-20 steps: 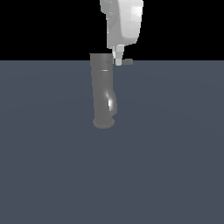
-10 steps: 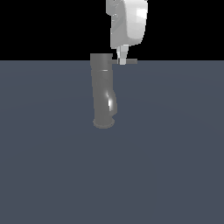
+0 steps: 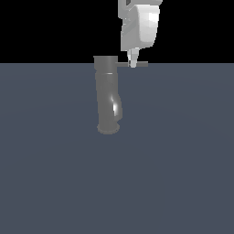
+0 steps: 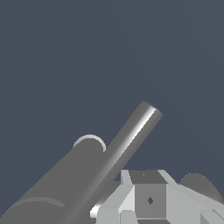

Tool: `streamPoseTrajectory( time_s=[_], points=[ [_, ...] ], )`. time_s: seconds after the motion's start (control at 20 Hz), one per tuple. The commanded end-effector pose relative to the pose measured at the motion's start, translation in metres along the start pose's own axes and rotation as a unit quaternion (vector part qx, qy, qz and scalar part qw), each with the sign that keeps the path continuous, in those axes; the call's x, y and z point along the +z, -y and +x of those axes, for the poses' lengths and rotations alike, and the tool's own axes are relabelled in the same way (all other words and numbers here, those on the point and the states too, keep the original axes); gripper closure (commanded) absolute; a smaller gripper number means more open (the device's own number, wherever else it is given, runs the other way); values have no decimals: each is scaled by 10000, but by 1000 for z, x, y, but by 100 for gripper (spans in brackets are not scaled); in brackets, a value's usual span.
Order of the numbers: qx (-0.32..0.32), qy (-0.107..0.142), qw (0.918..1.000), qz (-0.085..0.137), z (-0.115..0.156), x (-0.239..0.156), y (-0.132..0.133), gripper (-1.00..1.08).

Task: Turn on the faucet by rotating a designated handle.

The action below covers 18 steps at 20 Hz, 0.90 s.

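Exterior view: faucet (image 3: 108, 98) stands upright on grey floor (image 3: 183, 160), long axis vertical, flared base near floor's middle, bright highlight on its right side. Handle (image 3: 140, 64) juts from column top, long axis horizontal, pointing toward exterior view's right. White gripper (image 3: 133, 63) hangs from above, pointing straight down, fingertips at handle's mid-length, just right of column. Finger spread: cannot tell. Wrist view: handle (image 4: 127, 144) runs diagonally beside column, gripper (image 4: 148, 201) body close against it.

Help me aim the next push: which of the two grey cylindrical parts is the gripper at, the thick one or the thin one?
The thin one: the handle, the slim horizontal rod at the faucet top. The gripper sits at it; the thick upright column stands beside.
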State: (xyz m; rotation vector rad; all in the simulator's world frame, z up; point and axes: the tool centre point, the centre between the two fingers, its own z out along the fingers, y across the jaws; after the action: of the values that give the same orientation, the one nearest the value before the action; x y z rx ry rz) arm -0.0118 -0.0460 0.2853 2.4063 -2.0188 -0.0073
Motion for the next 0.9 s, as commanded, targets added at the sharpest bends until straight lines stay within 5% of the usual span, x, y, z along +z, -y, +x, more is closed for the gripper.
streamPoseTrajectory(
  time_s=[0.0,0.85],
  points=[
    [51,-11,10000,18,11,0,6,108],
    [120,-14,9999,18,48,0,37,108]
  ],
)
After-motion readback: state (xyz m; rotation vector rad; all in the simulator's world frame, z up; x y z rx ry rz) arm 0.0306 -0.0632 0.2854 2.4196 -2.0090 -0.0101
